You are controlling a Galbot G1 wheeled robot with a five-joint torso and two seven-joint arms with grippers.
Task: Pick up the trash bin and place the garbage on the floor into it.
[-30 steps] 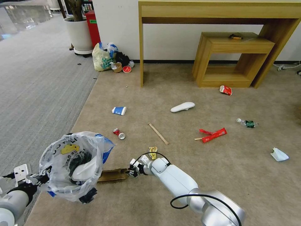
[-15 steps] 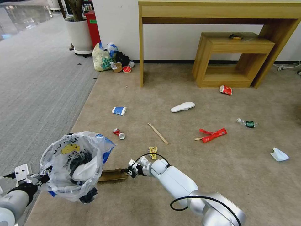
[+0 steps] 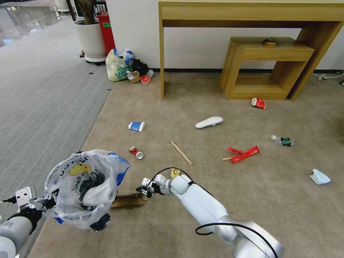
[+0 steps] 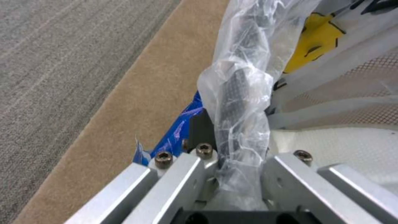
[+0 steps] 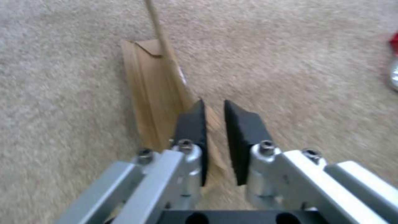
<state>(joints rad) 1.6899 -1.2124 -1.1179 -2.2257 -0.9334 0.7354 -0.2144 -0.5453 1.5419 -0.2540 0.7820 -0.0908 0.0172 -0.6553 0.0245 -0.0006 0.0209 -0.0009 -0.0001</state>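
**Ana:** Beige carpet (image 3: 222,186) with grey carpet along the left, litter scattered across it, a wooden console against the far wall. Where's the trash bin (image 3: 84,190)?

**Ben:** Held up at the robot's left by the left gripper (image 4: 238,174), its jaws clenched on the bagged rim. A white insole (image 3: 96,193) already sits inside.

**Ana:** And the right gripper (image 3: 143,189)?

**Ben:** Down at the near end of the brown cardboard strip (image 5: 155,93), which lies on the carpet just beside the bin. Its pads (image 5: 244,137) straddle a raised edge of the strip with a narrow gap between them; whether they grip it yet I cannot tell.

**Ana:** So how to do it well?

**Ben:** I'd pinch firmly on that fold, lift the strip level, and tip it in lengthwise so it doesn't snag the loose bag
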